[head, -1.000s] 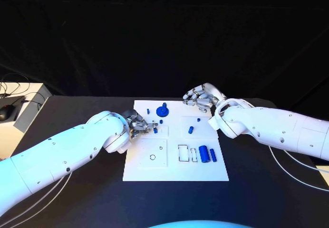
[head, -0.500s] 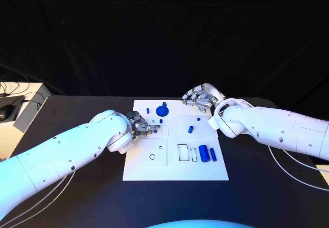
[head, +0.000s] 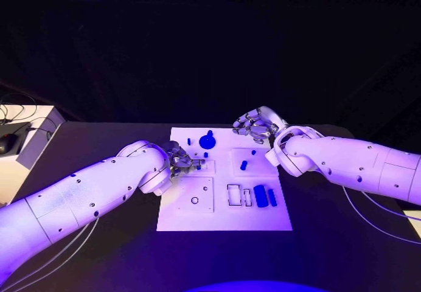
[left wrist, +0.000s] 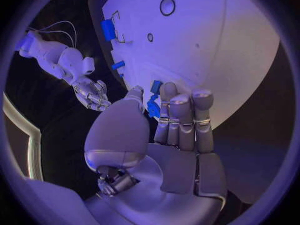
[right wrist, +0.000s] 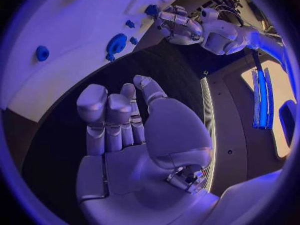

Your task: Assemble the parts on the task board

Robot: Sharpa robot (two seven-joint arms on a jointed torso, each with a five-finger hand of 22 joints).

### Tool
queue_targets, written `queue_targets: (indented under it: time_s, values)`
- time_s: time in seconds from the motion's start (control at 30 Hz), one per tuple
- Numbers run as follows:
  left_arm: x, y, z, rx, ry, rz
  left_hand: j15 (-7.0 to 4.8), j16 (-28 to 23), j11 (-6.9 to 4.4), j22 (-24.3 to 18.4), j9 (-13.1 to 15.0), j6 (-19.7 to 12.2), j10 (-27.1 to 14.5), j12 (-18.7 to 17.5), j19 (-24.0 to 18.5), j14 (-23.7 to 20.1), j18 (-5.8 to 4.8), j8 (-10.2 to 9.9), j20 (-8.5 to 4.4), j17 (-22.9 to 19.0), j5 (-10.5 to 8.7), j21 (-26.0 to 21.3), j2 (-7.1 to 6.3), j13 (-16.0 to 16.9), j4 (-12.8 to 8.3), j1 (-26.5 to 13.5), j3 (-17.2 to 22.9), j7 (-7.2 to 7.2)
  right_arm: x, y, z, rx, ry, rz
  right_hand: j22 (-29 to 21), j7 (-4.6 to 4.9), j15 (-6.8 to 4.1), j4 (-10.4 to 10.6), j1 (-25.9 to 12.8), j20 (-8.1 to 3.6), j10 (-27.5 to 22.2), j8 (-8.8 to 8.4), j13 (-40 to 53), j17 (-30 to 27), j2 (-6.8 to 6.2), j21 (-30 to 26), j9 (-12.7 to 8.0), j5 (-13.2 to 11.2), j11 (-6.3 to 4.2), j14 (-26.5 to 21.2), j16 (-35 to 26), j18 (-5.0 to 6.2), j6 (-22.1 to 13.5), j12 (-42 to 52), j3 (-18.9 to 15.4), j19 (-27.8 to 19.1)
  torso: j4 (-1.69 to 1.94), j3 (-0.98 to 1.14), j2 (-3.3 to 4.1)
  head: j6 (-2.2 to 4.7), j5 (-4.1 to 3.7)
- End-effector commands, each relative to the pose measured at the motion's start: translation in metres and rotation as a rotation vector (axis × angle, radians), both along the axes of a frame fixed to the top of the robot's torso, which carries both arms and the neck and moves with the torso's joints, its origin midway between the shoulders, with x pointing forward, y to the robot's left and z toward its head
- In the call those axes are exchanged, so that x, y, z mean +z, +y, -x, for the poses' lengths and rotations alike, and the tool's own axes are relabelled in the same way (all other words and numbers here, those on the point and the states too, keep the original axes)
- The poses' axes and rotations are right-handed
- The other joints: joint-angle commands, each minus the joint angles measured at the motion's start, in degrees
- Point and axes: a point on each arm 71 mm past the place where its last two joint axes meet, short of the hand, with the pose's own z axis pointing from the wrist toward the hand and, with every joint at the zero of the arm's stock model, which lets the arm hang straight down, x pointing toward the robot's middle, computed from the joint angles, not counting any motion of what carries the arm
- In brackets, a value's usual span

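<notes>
My left robot hand [left wrist: 164, 116] reaches for a small blue plastic part [left wrist: 153, 106] over the flat white task board [head: 263, 219], near its nine o'clock edge. My right robot hand [head: 257, 126] hangs empty, fingers loosely curled, at one o'clock. Next I think I must close my fingers gently on the part.

Left robot hand [head: 179, 161] reaches in with fingers curled together, not yet gripping anything. Right robot hand [head: 256, 126] hovers with fingers loosely curled, empty.

The head view looks steeply down on the flat white rectangular task board [head: 224, 210] from above; each wrist view peers close past its own robot hand onto that same board.
</notes>
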Motion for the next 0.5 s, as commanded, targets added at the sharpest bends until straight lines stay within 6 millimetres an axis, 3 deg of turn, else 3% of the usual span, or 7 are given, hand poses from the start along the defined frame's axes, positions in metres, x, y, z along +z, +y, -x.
queue_targets:
  time_s: [0.03,0.5]
  values:
    - [-0.0002,-0.0023,-0.0003,0.0,0.003,0.008,0.23,0.0,0.02,0.0,0.2,-0.1,-0.4,0.3,-0.3,-0.1,-0.15,0.0,0.05,0.1,0.02,-0.3,0.28,-0.1,-0.3,0.9,-0.3,0.37,-0.0005,0.0017,0.0005,0.017,0.003,0.006,5.9,-0.01,-0.13,-0.3,0.4,-0.4,-0.3,-0.11,0.0,0.1,0.01,0.3,0.0,0.2,-0.16,0.0,-0.2,0.07,0.3,0.2,0.0,3.6,-0.03,0.0,0.02,-0.08,-0.03]
    - [-0.003,-0.0067,-0.0047,0.006,0.001,-0.004,0.34,0.0,0.13,-0.1,0.4,-0.6,-1.0,0.7,-0.6,-0.3,-0.07,0.1,0.18,0.1,0.06,-0.4,1.68,-0.4,-1.8,3.8,-1.2,0.55,-0.0008,0.0032,0.0006,0.021,0.006,0.005,5.9,-0.02,-0.14,-0.3,0.4,-0.41,-0.3,-0.08,0.0,0.1,0.04,0.3,0.0,0.3,-0.18,0.1,-0.2,0.07,0.3,0.2,0.1,3.6,0.0,0.03,0.03,-0.19,-0.16]
